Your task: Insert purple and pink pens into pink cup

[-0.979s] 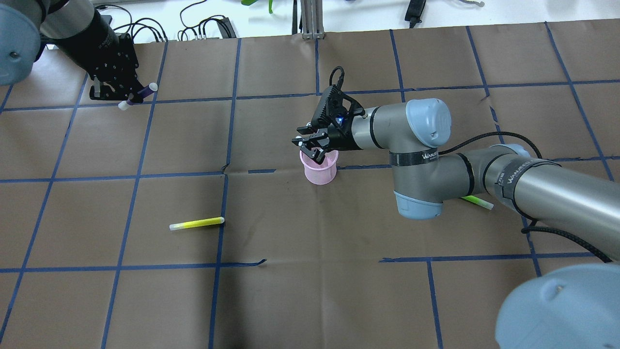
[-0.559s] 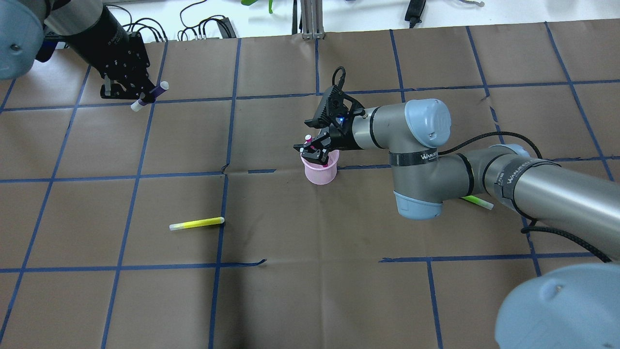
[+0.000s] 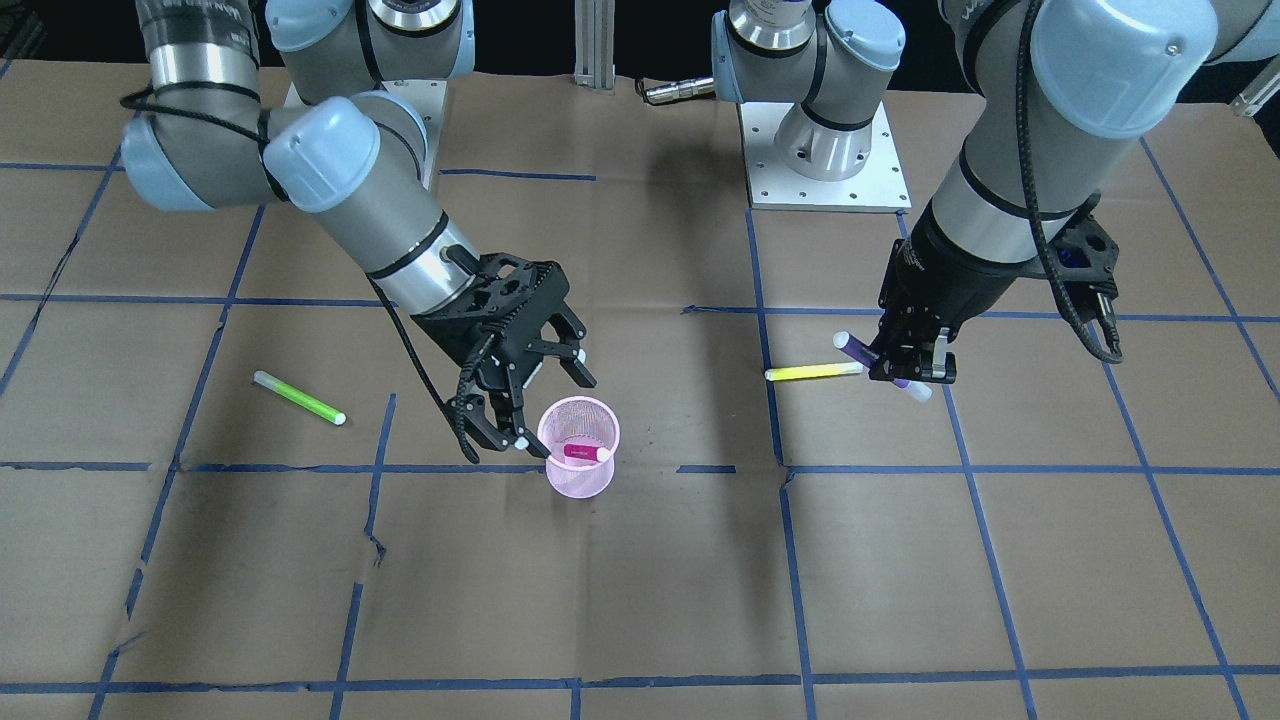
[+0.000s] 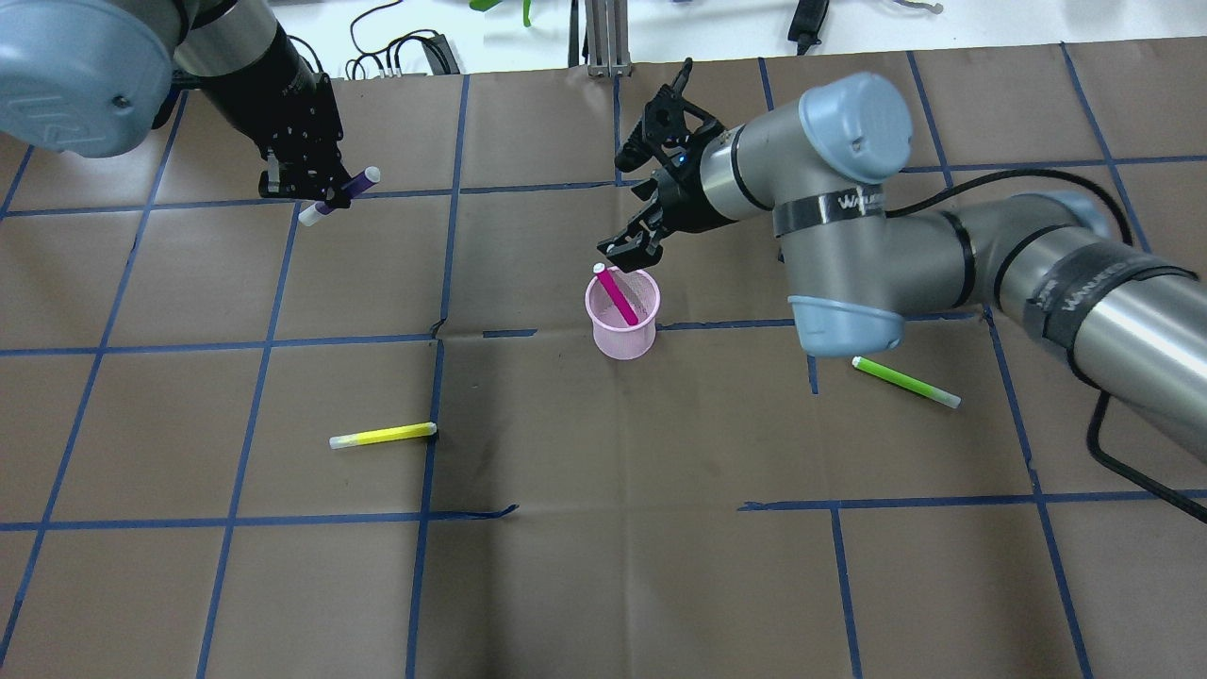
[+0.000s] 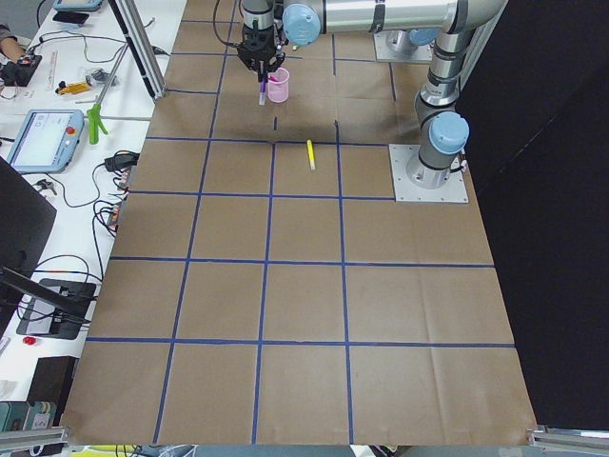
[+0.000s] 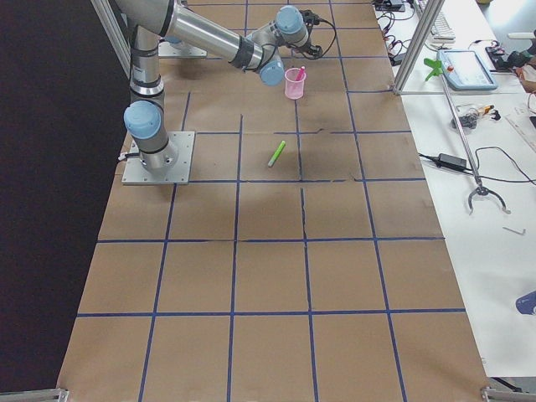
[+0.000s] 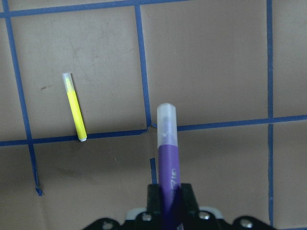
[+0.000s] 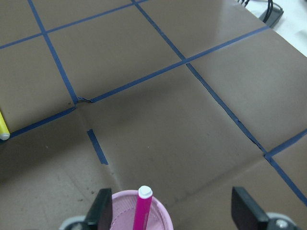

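Above pink cup (image 4: 623, 330), right gripper (image 3: 531, 416) spread; left gripper (image 4: 316, 195) clamping purple pen (image 7: 168, 158)

A yellow pen (image 4: 383, 436) lies flat on the brown paper (image 4: 603, 594) covering the bench, nearer the left edge than the right, one end touching a blue tape line (image 4: 427, 471). A green pen (image 4: 905, 382) lies slantwise nearer the right edge. Black cables (image 4: 396, 52) and a metal post (image 4: 601, 38) sit at the far edge
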